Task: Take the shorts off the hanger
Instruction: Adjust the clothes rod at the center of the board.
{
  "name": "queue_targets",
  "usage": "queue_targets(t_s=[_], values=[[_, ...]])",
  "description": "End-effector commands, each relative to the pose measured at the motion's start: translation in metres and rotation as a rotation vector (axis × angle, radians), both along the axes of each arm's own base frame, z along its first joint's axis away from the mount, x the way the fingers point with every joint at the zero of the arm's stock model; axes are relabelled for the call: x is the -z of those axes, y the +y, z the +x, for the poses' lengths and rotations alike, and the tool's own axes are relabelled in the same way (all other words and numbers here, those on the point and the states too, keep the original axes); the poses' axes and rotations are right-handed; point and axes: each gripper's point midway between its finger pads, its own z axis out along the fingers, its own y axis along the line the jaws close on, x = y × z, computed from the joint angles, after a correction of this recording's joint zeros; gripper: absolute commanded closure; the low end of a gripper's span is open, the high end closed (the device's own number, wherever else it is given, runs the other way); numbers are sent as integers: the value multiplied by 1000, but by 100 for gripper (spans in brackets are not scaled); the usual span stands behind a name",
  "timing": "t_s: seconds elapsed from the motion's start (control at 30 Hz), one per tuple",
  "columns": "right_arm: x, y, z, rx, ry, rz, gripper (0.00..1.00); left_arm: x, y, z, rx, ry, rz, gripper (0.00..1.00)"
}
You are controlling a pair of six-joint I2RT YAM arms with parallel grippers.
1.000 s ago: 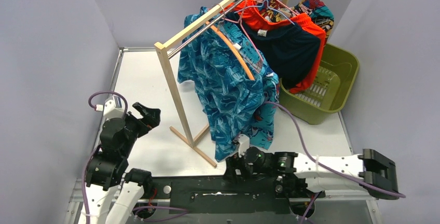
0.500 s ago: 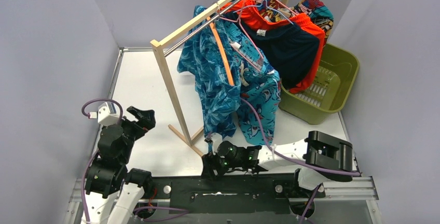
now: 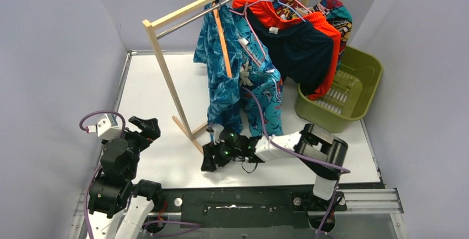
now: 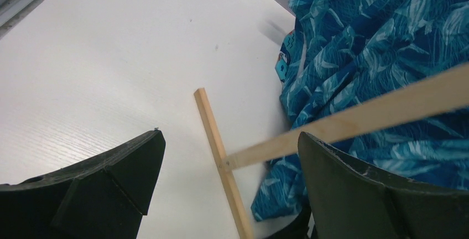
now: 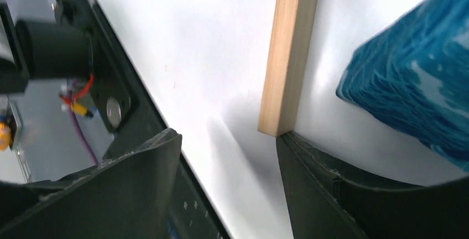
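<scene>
**A:** Which step is in hand?

**B:** Pushing the rack by its foot, by my judgement. All the pairs hang from the rail of the pale wooden clothes rack [image 3: 166,78]. The teal leaf-print fabric shorts [image 3: 227,84] are nearest its open end on a flat orange hanger [image 3: 223,42], with the turquoise cartoon-print shorts [image 3: 269,98] just beside them. Behind come the plain navy shorts [image 3: 296,51], the plain orange-red shorts [image 3: 331,40] and the multicolour patterned shorts [image 3: 337,9].

**A:** And the arms?

**B:** The right pincer [image 5: 227,139] is low over the white worktop [image 3: 149,84], beside the rack's foot, with the teal hem just to one side. Its jaws stand partly apart with the end of the rack's foot loose between them, so it holds nothing. The left pincer [image 4: 229,139] is spread fully wide, also without a load, and sits well apart from the cloth.

**A:** What does the next move call for?

**B:** Probably shifting the right pincer onto the teal hem and pinching fabric only, not the foot. Then the pair must be drawn off the orange hanger without dragging the light rack along.

**A:** Any containers?

**B:** One olive-green plastic basket [image 3: 368,78] sits at the far right. The orange-red hem droops just inside its left rim. The slotted floor that shows is bare, and I cannot tell what lies under that hem.
</scene>
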Motion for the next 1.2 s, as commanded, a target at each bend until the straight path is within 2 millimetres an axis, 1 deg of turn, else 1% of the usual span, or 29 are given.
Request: queue_targets(t_s=[0.0,0.07,0.1,0.13,0.23,0.27,0.3,0.37,0.4,0.43,0.5,0.53,0.63,0.67,0.7,0.73,0.8,0.87,0.97,1.0,1.03,1.1,1.17], values=[[19,12,48,-11,-83,-63,33,-28,8,-6,-33,-77,1,8],[19,33,60,-47,-105,-65,33,-31,10,-8,-42,-83,1,8],[14,49,68,-58,-120,-51,33,-33,11,-9,-45,-86,2,8],[14,61,75,-69,-126,-46,32,-35,12,-10,-50,-92,1,8],[14,89,93,-94,-138,-51,31,-38,14,-14,-58,-100,0,8],[16,93,96,-100,-147,-65,31,-40,15,-15,-59,-105,1,8],[13,96,101,-96,-165,-66,30,-42,15,-15,-60,-108,1,8],[2,93,104,-83,-201,-55,29,-45,15,-16,-54,-114,6,8],[-2,87,103,-73,-223,-63,28,-47,14,-16,-45,-116,11,8],[-19,82,101,-65,-262,-52,27,-48,10,-14,-25,-116,16,8],[-31,64,87,-69,-323,-60,23,-47,2,-10,20,-106,23,8],[-37,56,79,-70,-345,-58,21,-43,-2,-6,41,-92,23,8],[-49,33,54,-64,-382,-51,19,-28,-20,8,111,-42,1,8],[-52,26,48,-49,-395,-56,18,-22,-26,12,137,-24,-11,8],[-51,16,42,-34,-407,-75,18,-15,-34,18,171,0,-23,8],[-54,8,39,-12,-423,-85,17,-7,-41,22,198,26,-37,8],[-63,-8,39,60,-456,-112,16,12,-55,30,247,98,-64,8],[-73,-30,44,155,-485,-134,15,31,-67,38,292,163,-87,7],[-90,-68,57,331,-527,-154,12,56,-80,49,328,237,-126,7],[-96,-85,64,402,-554,-174,11,67,-84,52,338,262,-139,7],[-102,-97,67,447,-570,-174,10,77,-87,55,341,285,-149,8],[-114,-121,74,523,-595,-172,8,96,-87,61,308,336,-137,7],[-125,-139,79,570,-611,-167,7,114,-79,65,229,400,-71,8]])
